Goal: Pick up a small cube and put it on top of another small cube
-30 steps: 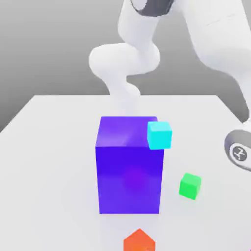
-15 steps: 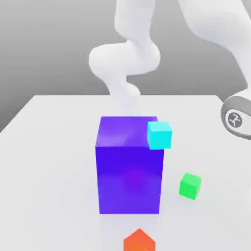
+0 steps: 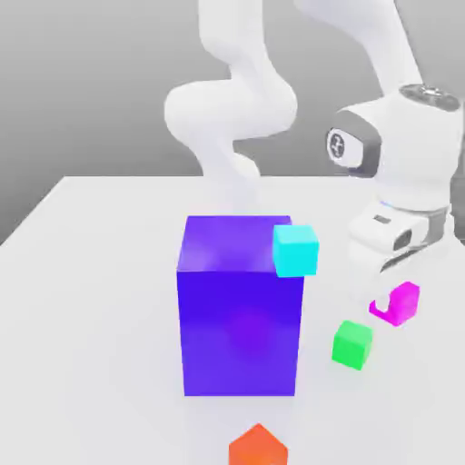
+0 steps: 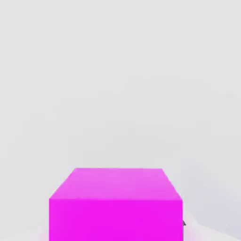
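The arm has swung in from the right edge of the exterior view since the earlier frames: a second ago only a grey joint showed at the middle right, half a second ago it sat higher, and now the whole white wrist and hand stand in the right half of the frame, above the desk (image 3: 91,272). The pink cube (image 3: 400,302), unseen in the earlier frames, now hangs under the tool (image 3: 392,307) at the middle right, clear of the desk surface. The other things have not moved.

The tool is clenched on the pink cube, which sits partly tucked behind one finger in the exterior view. In the hand view the pink cube (image 4: 115,204) lies in the lower middle of the frame, one flat face turned toward the camera and its top face receding, with pale desk behind it. It has equal sides, so it has no long axis; it appears slightly turned, one corner edge facing the exterior view.

The green cube (image 3: 351,344) rests on the desk just below and left of the pink one, apart from it. The big purple block (image 3: 238,309) stands at centre, a cyan cube (image 3: 295,250) at its upper right corner, and an orange block (image 3: 258,447) at the bottom edge.
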